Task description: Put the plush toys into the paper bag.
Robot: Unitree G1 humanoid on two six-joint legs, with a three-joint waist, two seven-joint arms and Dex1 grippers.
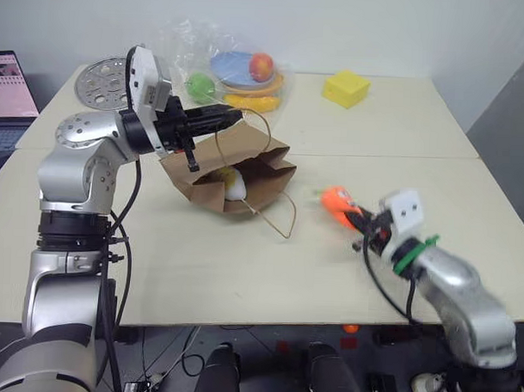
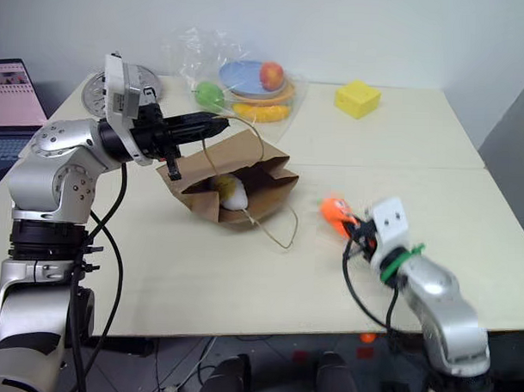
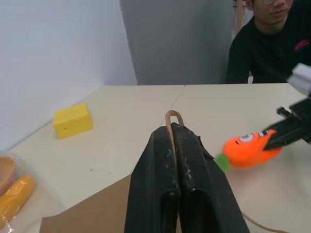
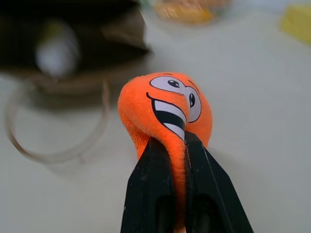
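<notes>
No legible text anywhere.

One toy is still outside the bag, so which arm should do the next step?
Right. The right gripper already pinches the carrot, while the left gripper holds the paper bag open by its handle.

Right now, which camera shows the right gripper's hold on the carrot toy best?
The right wrist view: the carrot toy sits close up, pinched between the black fingers. Both eye views show it small, at the right gripper; the left wrist view shows it side-on.
</notes>
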